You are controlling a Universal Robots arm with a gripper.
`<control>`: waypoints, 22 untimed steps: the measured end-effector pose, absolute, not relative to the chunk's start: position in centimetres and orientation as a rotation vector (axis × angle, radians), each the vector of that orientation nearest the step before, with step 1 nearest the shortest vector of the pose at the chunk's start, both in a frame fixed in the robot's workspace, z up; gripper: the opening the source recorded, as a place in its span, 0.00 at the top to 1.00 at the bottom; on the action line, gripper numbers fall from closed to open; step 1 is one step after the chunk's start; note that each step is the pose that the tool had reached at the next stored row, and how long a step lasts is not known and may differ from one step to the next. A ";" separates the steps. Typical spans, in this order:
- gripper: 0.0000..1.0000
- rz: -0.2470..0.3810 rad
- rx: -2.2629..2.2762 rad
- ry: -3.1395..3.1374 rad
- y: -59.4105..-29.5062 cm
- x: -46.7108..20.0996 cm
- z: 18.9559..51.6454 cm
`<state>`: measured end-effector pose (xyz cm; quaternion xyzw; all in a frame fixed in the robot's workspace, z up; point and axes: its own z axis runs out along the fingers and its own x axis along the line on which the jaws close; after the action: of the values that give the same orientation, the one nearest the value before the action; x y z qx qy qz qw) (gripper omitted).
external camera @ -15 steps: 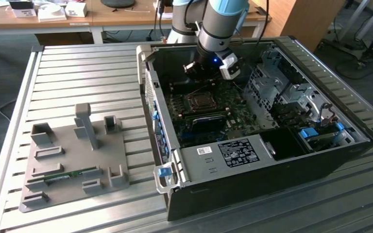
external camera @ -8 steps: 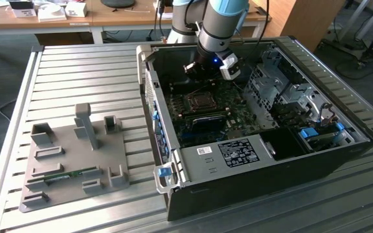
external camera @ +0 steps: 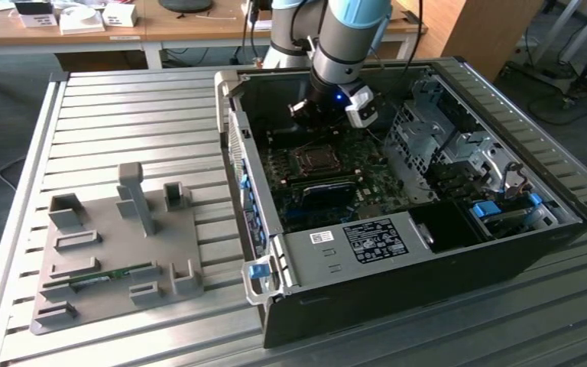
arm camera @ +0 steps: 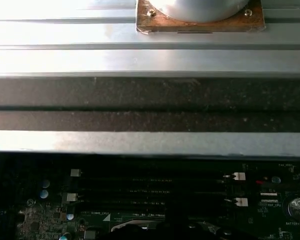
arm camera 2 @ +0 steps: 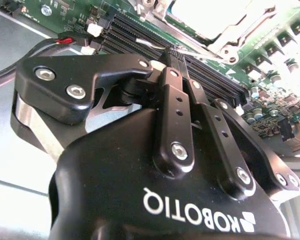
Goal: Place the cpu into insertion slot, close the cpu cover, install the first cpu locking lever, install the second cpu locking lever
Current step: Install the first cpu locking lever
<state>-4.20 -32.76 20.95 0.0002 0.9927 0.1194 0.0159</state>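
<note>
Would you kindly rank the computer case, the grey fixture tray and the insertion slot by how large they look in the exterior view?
Largest to smallest:
1. computer case
2. grey fixture tray
3. insertion slot, clearly the smallest

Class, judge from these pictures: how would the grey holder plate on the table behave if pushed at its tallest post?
The grey holder plate looks stiff and moulded. Its broad flat base suggests it would slide, not tip. The table has ridges that might snag it.

Bright even light, overexposed glare, deep shadows
</note>
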 end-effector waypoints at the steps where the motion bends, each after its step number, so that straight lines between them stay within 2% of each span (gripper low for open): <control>1: 0.89 0.371 0.001 3.088 -32.8 -4.2 20.9; 22: 0.89 0.371 0.020 3.086 -32.6 -4.2 20.2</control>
<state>-4.20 -32.63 20.18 0.0065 0.9927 0.1193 0.0166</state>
